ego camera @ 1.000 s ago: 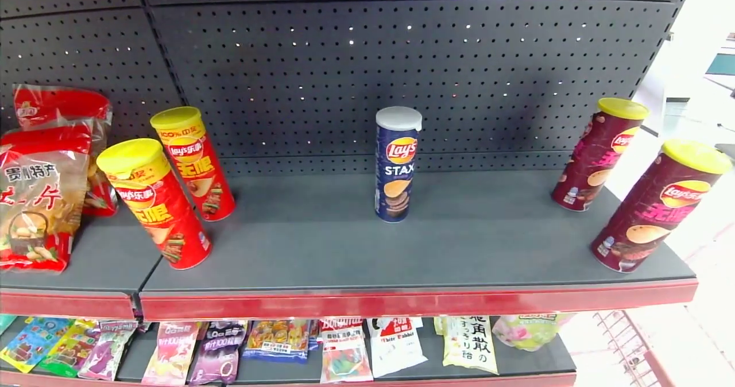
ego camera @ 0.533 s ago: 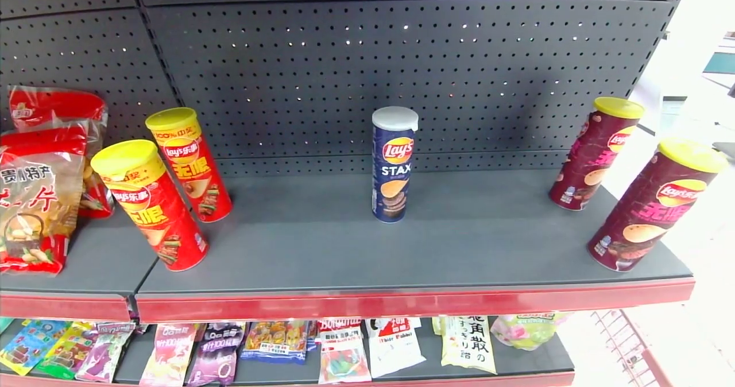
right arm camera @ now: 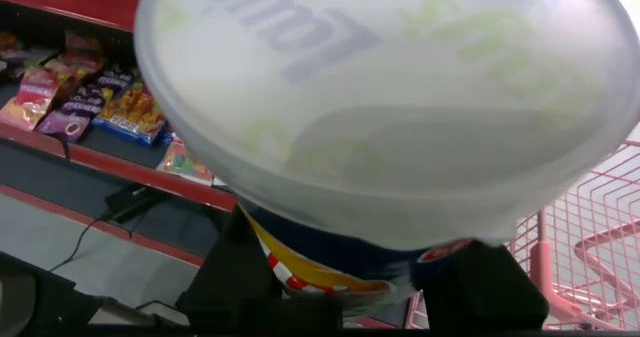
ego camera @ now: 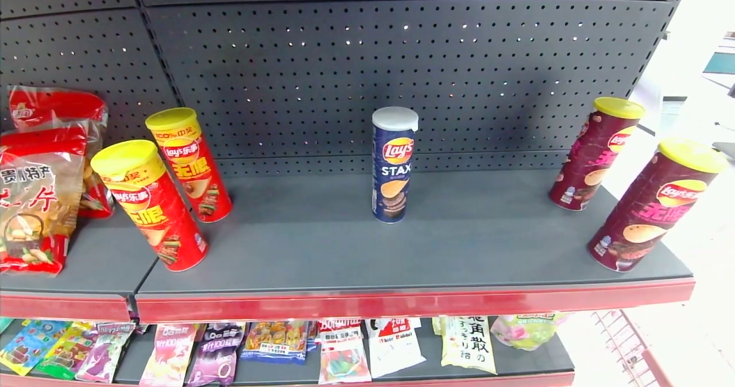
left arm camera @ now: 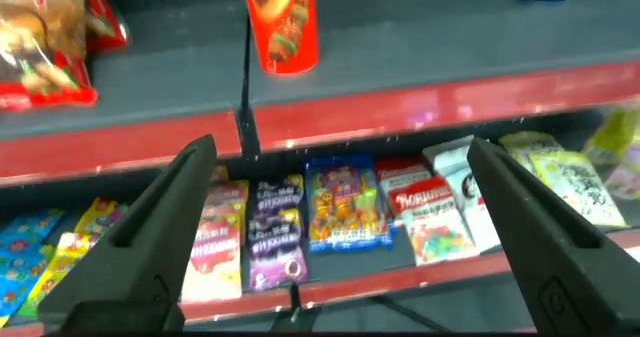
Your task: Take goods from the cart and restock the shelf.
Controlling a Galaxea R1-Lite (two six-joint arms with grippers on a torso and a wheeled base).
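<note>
The upper shelf (ego camera: 367,260) holds a blue chip can (ego camera: 394,164) with a grey lid, standing upright at the middle. Two red cans (ego camera: 150,204) stand at its left and two maroon cans (ego camera: 654,206) at its right. My right gripper (right arm camera: 365,282) is shut on another blue chip can (right arm camera: 380,97) with a translucent lid, its dark fingers (right arm camera: 235,277) on either side of the can body. My left gripper (left arm camera: 335,162) is open with nothing between its fingers, in front of the lower shelf (left arm camera: 400,277), below the red edge of the upper shelf.
Red snack bags (ego camera: 40,186) stand at the upper shelf's far left. Several small snack packets (ego camera: 344,349) line the lower shelf. A pink wire cart (right arm camera: 590,237) is beside the shelf's right end. Bare shelf lies around the blue can.
The head camera shifted slightly, moving the whole picture a little left. The cans on the shelf have kept their places.
</note>
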